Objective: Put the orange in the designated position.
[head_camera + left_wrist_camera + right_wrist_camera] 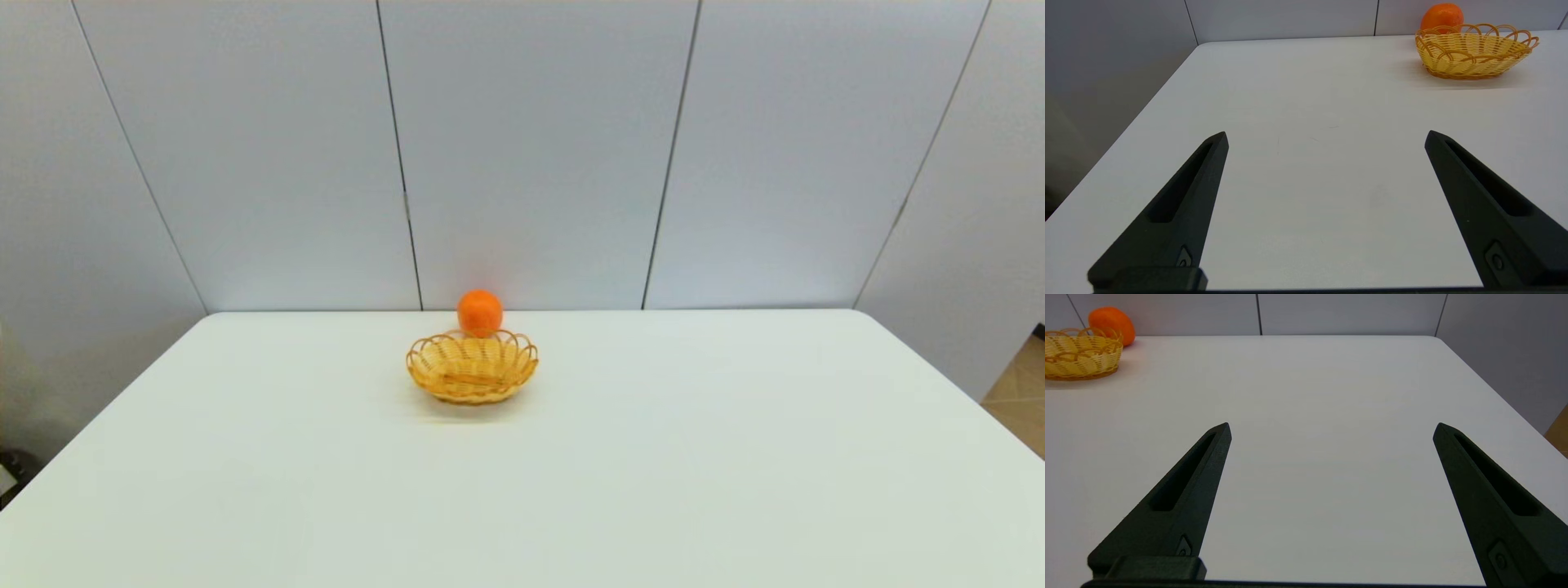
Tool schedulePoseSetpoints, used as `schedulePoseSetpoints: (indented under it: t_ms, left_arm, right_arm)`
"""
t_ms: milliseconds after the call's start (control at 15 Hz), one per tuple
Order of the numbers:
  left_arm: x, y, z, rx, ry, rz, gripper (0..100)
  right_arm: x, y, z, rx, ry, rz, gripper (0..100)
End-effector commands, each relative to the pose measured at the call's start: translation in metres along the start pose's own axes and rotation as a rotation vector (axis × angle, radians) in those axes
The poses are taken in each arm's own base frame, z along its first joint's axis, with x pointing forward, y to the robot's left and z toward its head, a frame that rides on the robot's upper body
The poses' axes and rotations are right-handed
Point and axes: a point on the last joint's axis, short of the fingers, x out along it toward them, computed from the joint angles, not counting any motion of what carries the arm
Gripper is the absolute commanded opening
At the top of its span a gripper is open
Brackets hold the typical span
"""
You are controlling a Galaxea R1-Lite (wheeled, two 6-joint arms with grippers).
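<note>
Just orange (479, 312) behind basket (472, 367) — L gripper (1326, 136) & R gripper (1332, 429) agape, parked.

The orange (479, 312) sat on the white table (522, 490) just behind the empty wicker basket (472, 367), near the table's far edge, with grey wall panels (531, 147) rising behind them.

Orange (479, 310) base behind basket (472, 369) rim

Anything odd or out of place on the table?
Nothing damaged or spilled. The bright orange fruit sits on the white table just behind the yellow woven wicker basket, not inside it. The basket stands upright. Both claws are open, far from it.
</note>
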Motion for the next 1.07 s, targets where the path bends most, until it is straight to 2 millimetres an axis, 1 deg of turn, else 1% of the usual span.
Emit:
schedulePoseSetpoints:
  t_ms: [67, 1067]
  left_arm:
    - [0.0001, 0.0000, 0.0000, 0.001, 0.001, 0.000, 100]
    - [0.0001, 0.0000, 0.0000, 0.001, 0.001, 0.000, 100]
  right_arm:
    - [0.0000, 0.0000, 0.0002, 0.000, -0.002, -0.001, 100]
    - [0.0000, 0.0000, 0.0002, 0.000, -0.002, 0.002, 100]
